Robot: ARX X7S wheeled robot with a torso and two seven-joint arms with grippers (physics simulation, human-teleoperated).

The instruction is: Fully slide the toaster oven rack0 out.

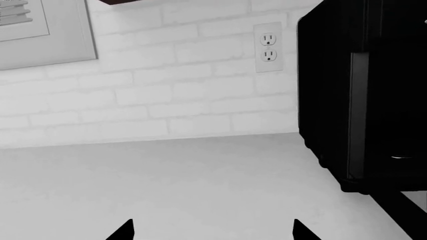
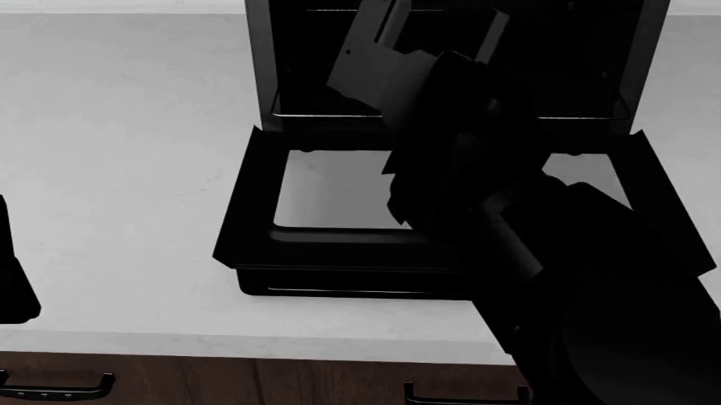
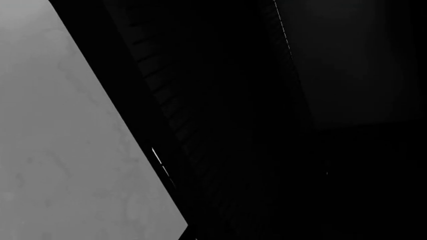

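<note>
Head view: one toaster oven (image 2: pixel 282 76), black and boxy, stands at the back of the pale bench (image 2: pixel 124 169); its door (image 2: pixel 338 198), with a grey glass pane, lies folded down flat toward the robot. One rack0 (image 2: pixel 321 115), a thin dark shelf with a pale front edge, sits within the cavity just behind the door hinge, apparently not yet drawn out.

Handling, by judgement: the rack0 is likely stiff, light sheet metal, smooth and prone to slipping; its front edge near mid-width looks the best place to pinch, pulling straight out.

Right arm (image 2: pixel 474 194): one, reaching over the door into the cavity; its tool is hidden, so its state cannot be told.

Left tool (image 1: pixel 212 231): one, fingertips spread apart, empty, above bare bench beside the oven.

Wall outlet (image 1: pixel 268 47): one. Drawer handles (image 2: pixel 56 390): two partly visible.
</note>
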